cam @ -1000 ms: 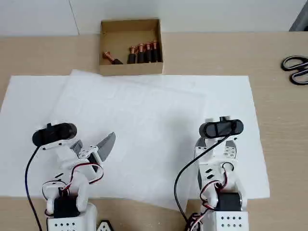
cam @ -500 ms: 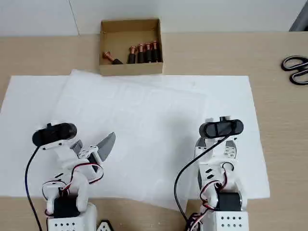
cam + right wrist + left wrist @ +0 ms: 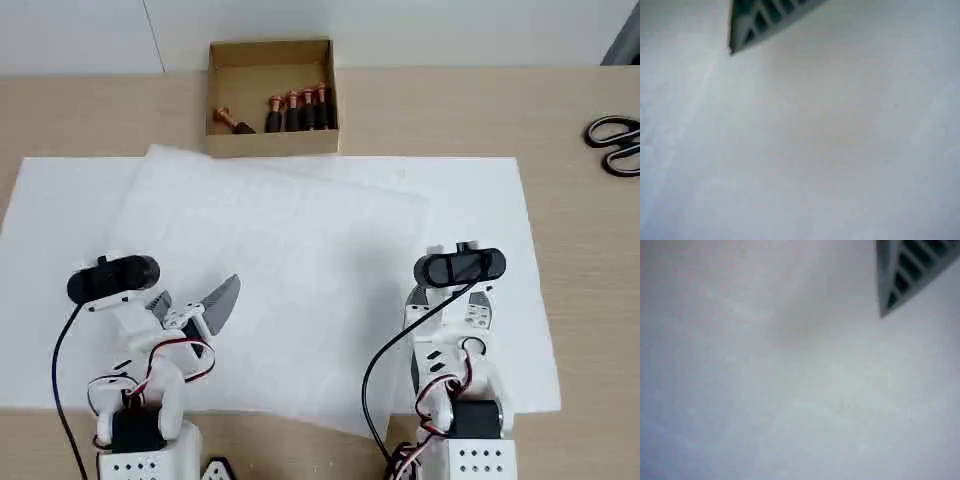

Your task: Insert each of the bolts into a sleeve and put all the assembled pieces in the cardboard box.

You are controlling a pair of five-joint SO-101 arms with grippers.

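Five copper-capped black cylinders (image 3: 298, 110) in square cardboard box (image 3: 272, 52) | left claw (image 3: 222, 297), right claw (image 3: 760, 22): opening cannot tell

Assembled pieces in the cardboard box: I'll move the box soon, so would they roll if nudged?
Probably: the assembled pieces look cylindrical and lie on their sides. The four packed side by side likely brace one another; the lone piece lying askew has room and may wander. The cardboard box walls should contain them.

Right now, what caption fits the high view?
Five assembled pieces lie in the cardboard box; white paper covers the table nearby.
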